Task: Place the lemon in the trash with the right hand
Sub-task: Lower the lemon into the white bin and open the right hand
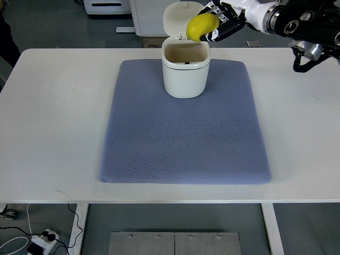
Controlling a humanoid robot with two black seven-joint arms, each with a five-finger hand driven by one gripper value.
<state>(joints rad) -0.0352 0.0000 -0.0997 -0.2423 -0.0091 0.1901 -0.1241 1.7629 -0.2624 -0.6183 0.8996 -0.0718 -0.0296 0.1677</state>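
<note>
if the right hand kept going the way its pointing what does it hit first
The right hand, holding the lemon, points left toward the raised lid of the trash bin. Going straight on, the lemon would probably meet that lid first, though depth is hard to judge from above.

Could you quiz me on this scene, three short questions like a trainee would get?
1. True or false: the lemon already lies inside the trash bin.
2. What does the bin stand on: A) bare table, B) blue mat, C) the floor?
3. Fill in: the bin's lid is ___.

Key
1. False. The right hand holds it above the bin's far right rim.
2. B. It stands at the far end of the blue mat, which lies on the white table.
3. Open, tipped up behind the opening.
</note>
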